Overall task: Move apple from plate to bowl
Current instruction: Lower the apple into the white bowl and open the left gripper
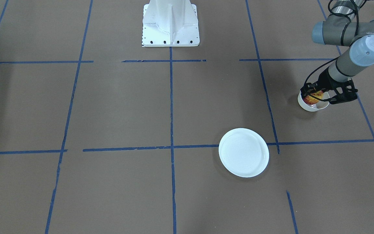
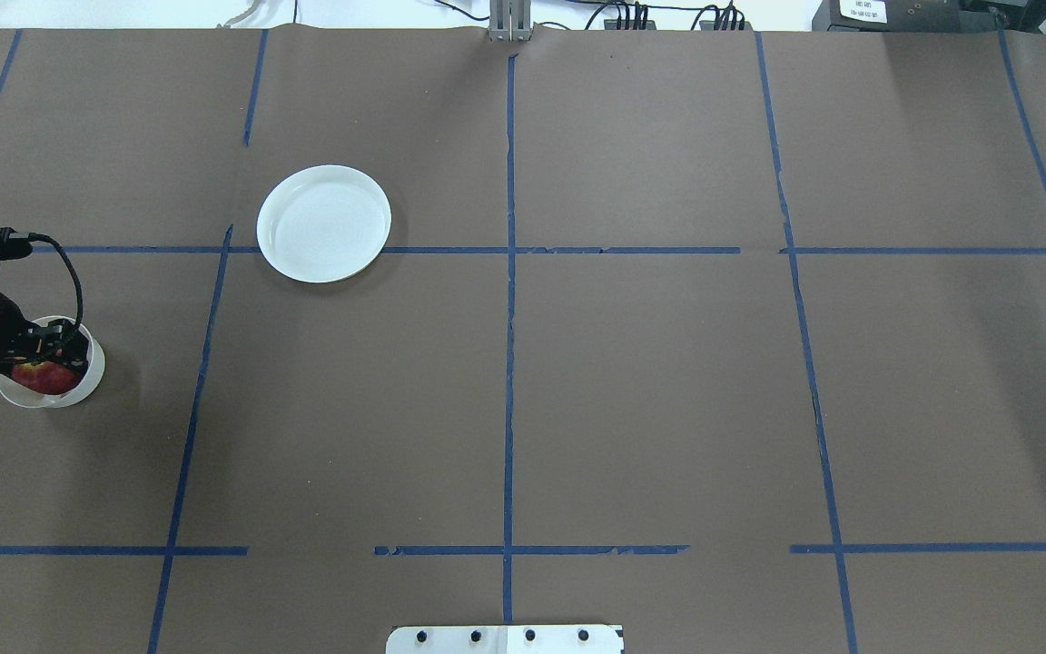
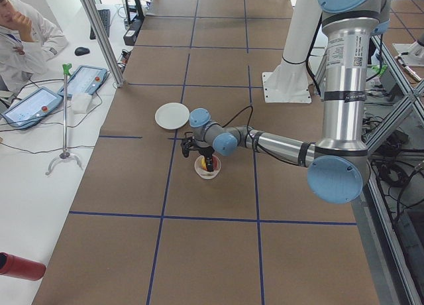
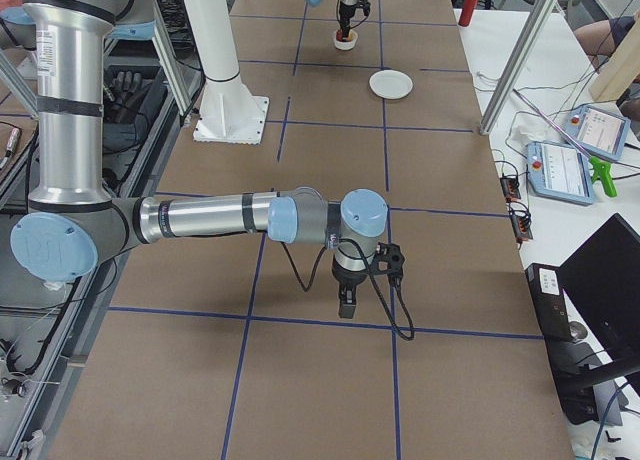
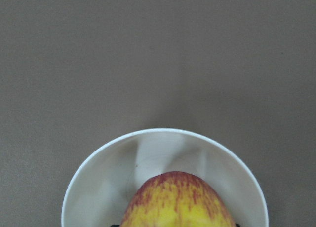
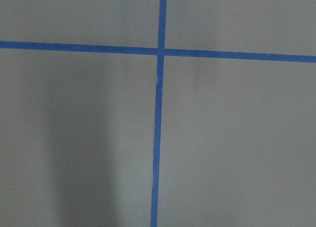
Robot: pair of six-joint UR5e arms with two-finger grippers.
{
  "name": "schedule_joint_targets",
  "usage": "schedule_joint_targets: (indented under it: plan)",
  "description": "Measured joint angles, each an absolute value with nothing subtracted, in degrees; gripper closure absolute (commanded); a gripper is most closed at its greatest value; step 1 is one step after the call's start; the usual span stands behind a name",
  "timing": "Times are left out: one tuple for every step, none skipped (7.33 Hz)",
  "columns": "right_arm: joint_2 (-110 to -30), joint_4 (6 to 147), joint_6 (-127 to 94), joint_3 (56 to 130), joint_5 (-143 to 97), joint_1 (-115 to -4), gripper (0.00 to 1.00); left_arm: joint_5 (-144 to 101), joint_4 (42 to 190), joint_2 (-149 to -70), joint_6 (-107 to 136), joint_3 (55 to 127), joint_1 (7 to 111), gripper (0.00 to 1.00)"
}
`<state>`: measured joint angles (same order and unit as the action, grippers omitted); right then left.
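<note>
The red and yellow apple [image 1: 313,97] is inside the small cream-white bowl [image 1: 306,106], low between the fingers of my left gripper [image 1: 315,96]. The gripper reaches down into the bowl and looks shut on the apple. In the left wrist view the apple [image 5: 177,202] fills the bottom centre, with the bowl's wall [image 5: 98,172] around it. The overhead view shows the apple [image 2: 44,376], the bowl [image 2: 93,363] and the gripper [image 2: 47,361] at the far left. The white plate [image 1: 243,152] lies empty, well away from the bowl. My right gripper [image 4: 346,306] shows only in the exterior right view; it is open.
Brown paper with blue tape lines covers the table [image 2: 632,381]. The robot's white base [image 1: 170,24] stands at the table's middle edge. The right wrist view shows only a tape cross [image 6: 161,52]. An operator [image 3: 23,43] sits beyond the table's far side.
</note>
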<state>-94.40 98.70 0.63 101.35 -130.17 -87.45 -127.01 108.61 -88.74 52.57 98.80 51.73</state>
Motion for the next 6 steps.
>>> schedule_joint_targets:
  plan:
    - [-94.39, 98.7, 0.64, 101.36, -130.17, -87.45, 0.0, -127.01, 108.58, -88.7, 52.56, 98.91, 51.78, 0.21]
    - [-94.4, 98.7, 0.65, 101.36, -130.17, -87.45, 0.0, -127.0, 108.56, -88.65, 52.56, 99.06, 51.82, 0.14]
    - [-94.4, 98.7, 0.64, 101.36, -130.17, -87.45, 0.0, -127.0, 108.53, -88.59, 52.56, 99.16, 51.87, 0.01]
    - [-94.39, 98.7, 0.62, 101.36, -130.17, -87.45, 0.0, -127.0, 108.49, -88.5, 52.56, 99.19, 51.91, 0.0]
    - [-94.39, 98.7, 0.63, 101.37, -130.17, -87.45, 0.0, -127.0, 108.45, -88.38, 52.57, 99.33, 51.95, 0.0]
    - [-94.39, 98.7, 0.65, 101.38, -130.17, -87.45, 0.0, -127.0, 108.07, -88.08, 52.61, 100.34, 52.07, 0.0]
